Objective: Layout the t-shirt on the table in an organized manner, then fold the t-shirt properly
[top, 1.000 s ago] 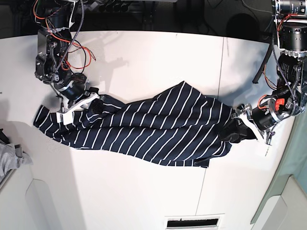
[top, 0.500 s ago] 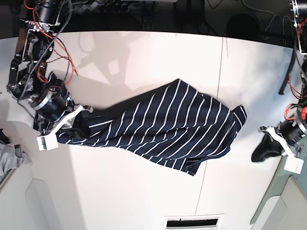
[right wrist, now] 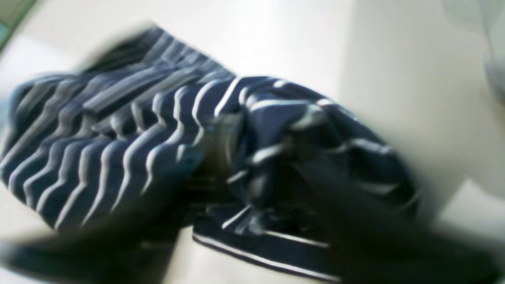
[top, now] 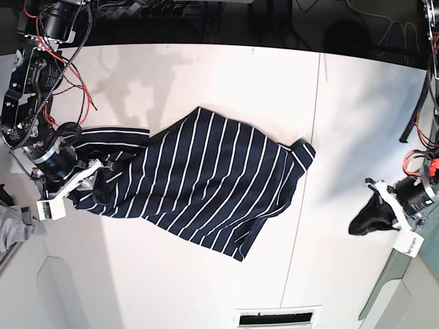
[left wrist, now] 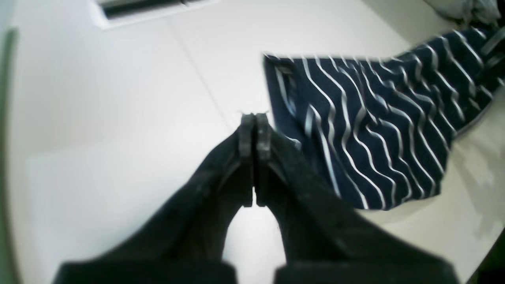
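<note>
t-shirt [top: 206, 178] lies bunched and skewed on desk [top: 206, 75], left of centre; soft, light, limp, likely to slide and crease, best taken at hem corners or shoulders. Right gripper [top: 72, 185] at its left end, too blurred to tell its state. Left gripper [left wrist: 252, 134] pressed together, empty, well right of it

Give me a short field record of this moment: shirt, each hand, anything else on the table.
shirt: t-shirt lies crumpled and slanted on the table, not spread flat
left hand: left hand shut on nothing, clear of the shirt, over bare table near the table's edge
right hand: right hand at the shirt's end; the wrist view is too blurred to show whether it is open or gripping the fabric
other item: grey cloth at the table's edge, beside the right hand
</note>
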`<state>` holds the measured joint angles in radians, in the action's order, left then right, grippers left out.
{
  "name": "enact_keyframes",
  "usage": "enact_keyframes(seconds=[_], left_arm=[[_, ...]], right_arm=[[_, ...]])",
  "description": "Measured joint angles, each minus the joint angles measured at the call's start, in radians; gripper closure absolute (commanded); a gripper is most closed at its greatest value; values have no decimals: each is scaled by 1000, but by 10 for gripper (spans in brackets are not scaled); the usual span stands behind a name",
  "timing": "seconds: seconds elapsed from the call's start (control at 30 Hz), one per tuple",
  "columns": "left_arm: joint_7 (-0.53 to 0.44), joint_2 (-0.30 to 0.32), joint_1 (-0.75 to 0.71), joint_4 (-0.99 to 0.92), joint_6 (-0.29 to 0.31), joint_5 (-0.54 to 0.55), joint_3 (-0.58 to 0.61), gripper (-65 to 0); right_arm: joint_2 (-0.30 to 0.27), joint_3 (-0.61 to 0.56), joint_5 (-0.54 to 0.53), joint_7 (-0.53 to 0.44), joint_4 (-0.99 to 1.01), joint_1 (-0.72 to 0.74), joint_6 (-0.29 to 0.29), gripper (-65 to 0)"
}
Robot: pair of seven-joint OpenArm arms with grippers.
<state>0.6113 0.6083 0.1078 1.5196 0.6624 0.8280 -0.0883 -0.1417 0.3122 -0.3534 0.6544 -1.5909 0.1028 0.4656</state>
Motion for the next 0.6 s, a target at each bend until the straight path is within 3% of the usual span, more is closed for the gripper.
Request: enact_keyframes(seconds=[0.03, 0.17, 0.27, 0.33, 0.4, 0.53, 0.6], left_arm=[[0, -13, -6, -1, 0, -2, 18, 0], [0, -66, -27, -3, 0, -58, 96, -11], [1, -105, -30, -7, -2, -111, 148, -287], [-14, -118, -29, -23, -36, -141, 165, -385], [-64, -130, -26, -64, -86, -175, 169, -389], [-144, -154, -16, -199, -97, -200, 167, -389], [-148, -176, -2, -261, -98, -204, 167, -389]], right_arm=[[0, 0, -5, 0, 23, 0, -5, -453], [2, 0, -13, 3, 53, -30, -5, -449], [1, 0, -40, 3, 53, -48, -5, -449], [1, 0, -69, 0, 53, -65, -5, -449], [2, 0, -85, -4, 52, -93, 2, -449], [26, 0, -71, -8, 58, -163, 8, -449], [44, 0, -13, -61, 76, -169, 5, -449]])
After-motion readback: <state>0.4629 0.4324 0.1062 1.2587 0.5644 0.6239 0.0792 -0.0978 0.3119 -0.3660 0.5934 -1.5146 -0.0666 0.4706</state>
